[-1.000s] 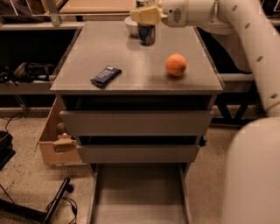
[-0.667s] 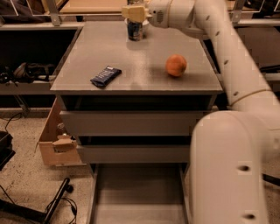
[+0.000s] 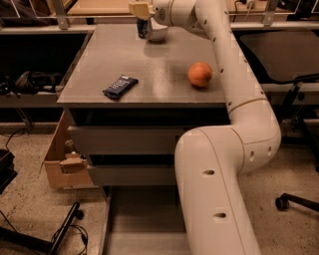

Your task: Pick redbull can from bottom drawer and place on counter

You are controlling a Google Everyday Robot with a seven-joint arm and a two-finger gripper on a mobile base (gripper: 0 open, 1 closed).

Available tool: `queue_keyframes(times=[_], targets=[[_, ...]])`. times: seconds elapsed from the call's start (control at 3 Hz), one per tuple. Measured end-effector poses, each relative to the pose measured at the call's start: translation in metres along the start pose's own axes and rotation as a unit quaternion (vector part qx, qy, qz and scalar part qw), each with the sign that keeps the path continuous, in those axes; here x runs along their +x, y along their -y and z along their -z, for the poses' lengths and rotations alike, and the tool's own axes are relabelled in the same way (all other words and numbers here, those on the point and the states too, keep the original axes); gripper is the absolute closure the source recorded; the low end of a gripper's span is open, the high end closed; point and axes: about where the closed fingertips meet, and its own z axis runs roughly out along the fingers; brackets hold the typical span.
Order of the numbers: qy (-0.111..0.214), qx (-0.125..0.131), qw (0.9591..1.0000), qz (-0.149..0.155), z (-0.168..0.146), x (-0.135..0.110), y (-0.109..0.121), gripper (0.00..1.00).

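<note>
The redbull can (image 3: 144, 30) is held upright in the air over the far part of the grey counter (image 3: 149, 64); it is dark blue with a pale top. My gripper (image 3: 141, 11) reaches in from the right and is shut on the can's top, its yellowish fingers (image 3: 135, 9) around it. The bottom drawer (image 3: 119, 219) is pulled open at the bottom of the view. Its grey floor is bare where it shows, and my arm hides its right part.
An orange (image 3: 200, 74) lies on the counter's right side and a flat dark blue snack packet (image 3: 120, 86) near its front left. Two closed grey drawer fronts (image 3: 124, 140) sit above the open drawer. A cardboard box (image 3: 62, 162) and cables are on the floor to the left, a chair base (image 3: 294, 199) to the right.
My gripper has carried the can leftward and toward the counter's far edge. My arm has swung across the right half of the view, now covering part of the drawers.
</note>
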Motion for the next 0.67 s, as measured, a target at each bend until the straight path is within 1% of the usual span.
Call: queue_keyframes(times=[0.33, 0.67], targets=[[-0.018, 0.021, 0.9996, -0.002, -0.018, 0.018, 0.009, 1.00], [-0.017, 0.021, 0.9994, -0.024, -0.039, 0.043, 0.010, 1.00]])
